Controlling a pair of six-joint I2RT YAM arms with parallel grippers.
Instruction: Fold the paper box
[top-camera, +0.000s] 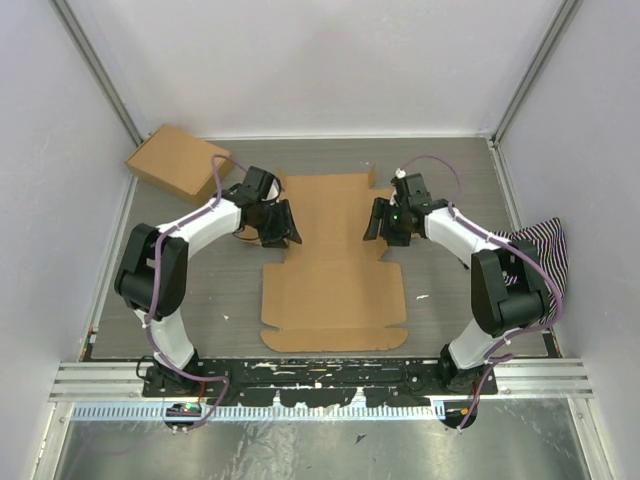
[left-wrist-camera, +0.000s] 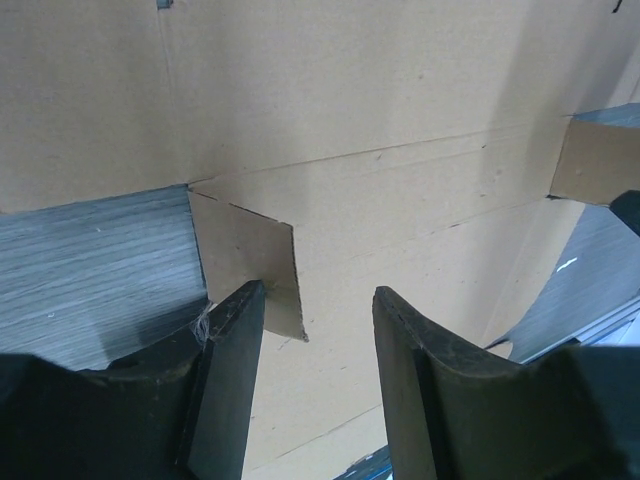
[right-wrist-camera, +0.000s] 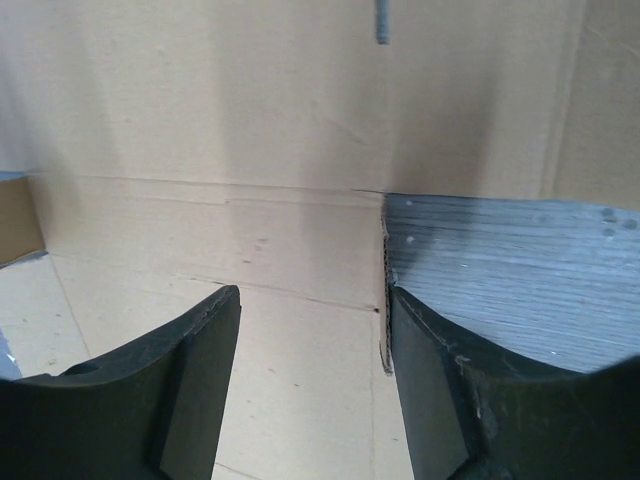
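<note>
Closest in, the left gripper (left-wrist-camera: 318, 296) has its dark fingers (left-wrist-camera: 232, 360) spread wide with nothing pinched. A small side tab (left-wrist-camera: 250, 262) stands up a little just past them. The right gripper (right-wrist-camera: 312, 300) is the same, jaws wide and empty, poised over a cut edge where cardboard meets grey table (right-wrist-camera: 520, 270).

The paper box (top-camera: 335, 262) lies flat and unfolded mid-table between the two arms, which flank its narrow waist. It looks light and stiff. It should hinge cleanly along the scored creases, though a hard pinch could crush the corrugation or tear it at a slit.

The best hold is probably the free flap edges at the waist notches. I can't tell from the wrist views whether either fingertip touches the board.

There is bare table on both sides of the waist for sweeping flaps up. The finished cardboard box (top-camera: 178, 160) sits well apart at the far-left corner. The striped cloth (top-camera: 540, 255) crowds the right arm's elbow.
</note>
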